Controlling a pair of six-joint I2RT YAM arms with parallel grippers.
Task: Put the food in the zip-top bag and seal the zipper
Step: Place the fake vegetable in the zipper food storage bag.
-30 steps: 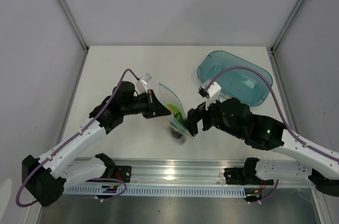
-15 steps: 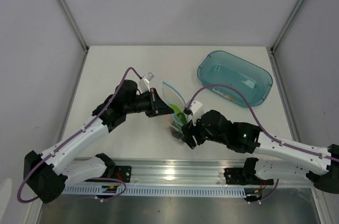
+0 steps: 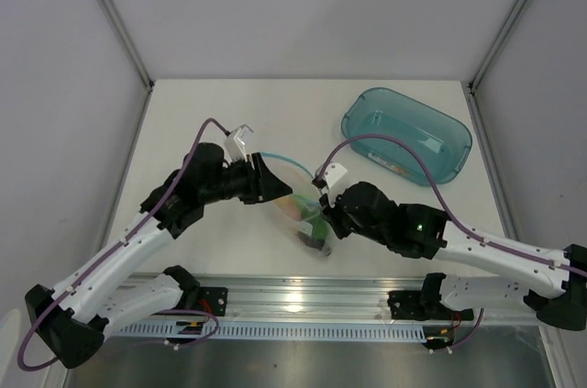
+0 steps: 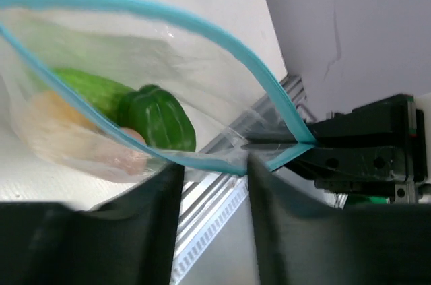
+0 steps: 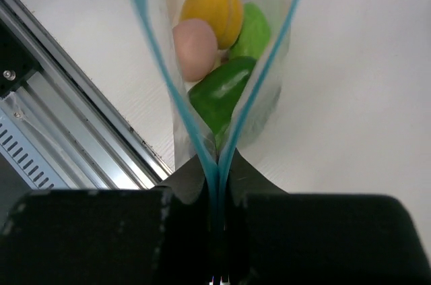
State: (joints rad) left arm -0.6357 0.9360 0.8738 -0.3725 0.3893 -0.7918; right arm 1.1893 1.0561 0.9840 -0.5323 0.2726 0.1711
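The clear zip-top bag (image 3: 292,194) hangs between my two grippers, low over the table. Inside it lies the food: a green pepper (image 5: 222,93), a pink egg-shaped piece (image 5: 195,49), a yellow-orange fruit (image 5: 212,5) and a long green vegetable (image 4: 87,89). My right gripper (image 5: 217,174) is shut on the light-blue zipper (image 5: 206,164), pinching both strips together at one end. At the other side my left gripper (image 4: 214,177) stands open, its fingers apart, and the zipper (image 4: 202,29) runs across their tips. The mouth gapes between the two ends.
The teal tub (image 3: 431,127) stands at the back right of the table. An aluminium rail (image 3: 303,301) runs along the near edge, just below the bag. White walls close in the table on three sides.
My right gripper has come down and shut on the zipper. The left gripper has opened. The bag has swung from upright to lying lower and flatter.
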